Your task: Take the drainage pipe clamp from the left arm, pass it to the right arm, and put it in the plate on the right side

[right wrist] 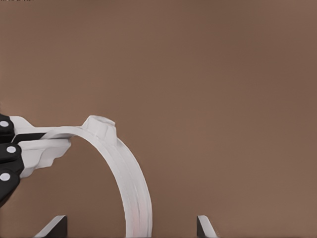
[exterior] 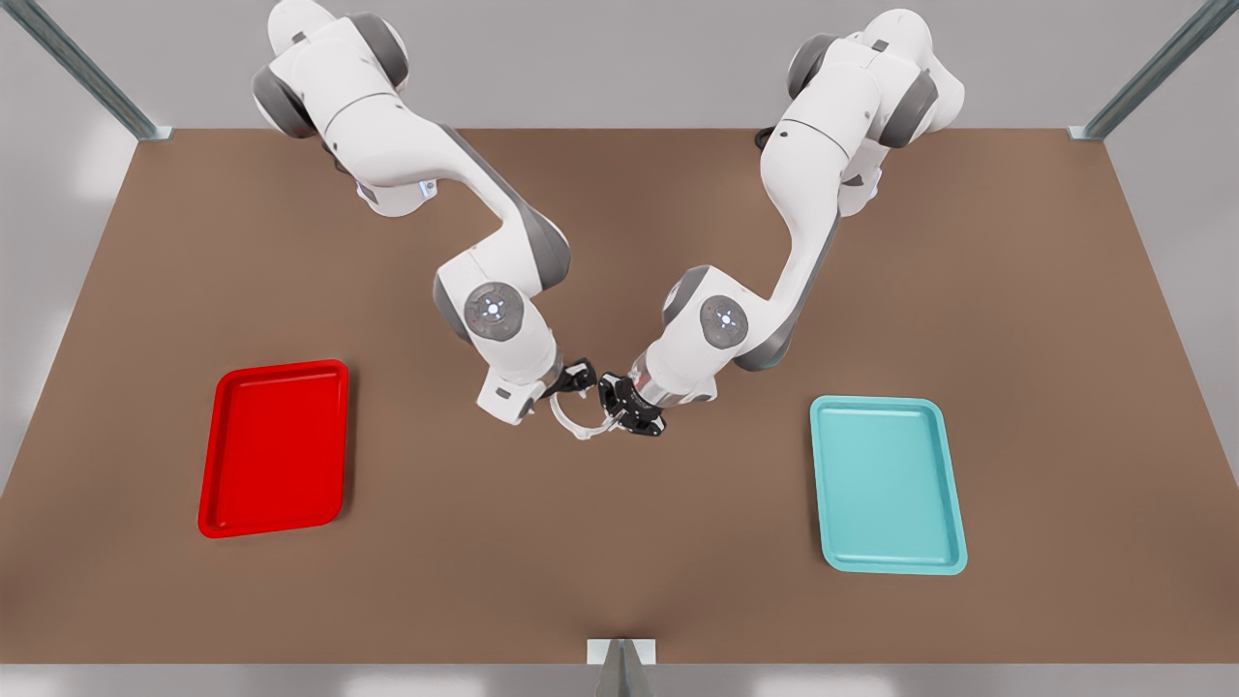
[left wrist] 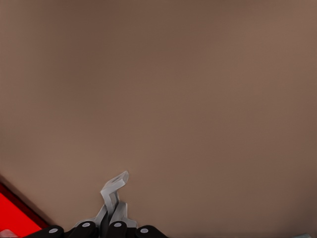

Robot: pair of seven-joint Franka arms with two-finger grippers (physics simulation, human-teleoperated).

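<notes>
At table centre, drainage pipe clamp point(exterior: 584, 427): we see it held between the two grippers.
Left gripper point(exterior: 619, 411): clenched on one tab end, on the front view's left.
Right gripper point(exterior: 571, 382): fingers spread, with the white strip passing between them.
Plate point(exterior: 274, 447): well apart, at the front view's right.

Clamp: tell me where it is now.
Front view, mid-table, between the red tray and teal tray: the clamp hangs between the grippers, held by the left gripper, the right gripper open around it.
</notes>
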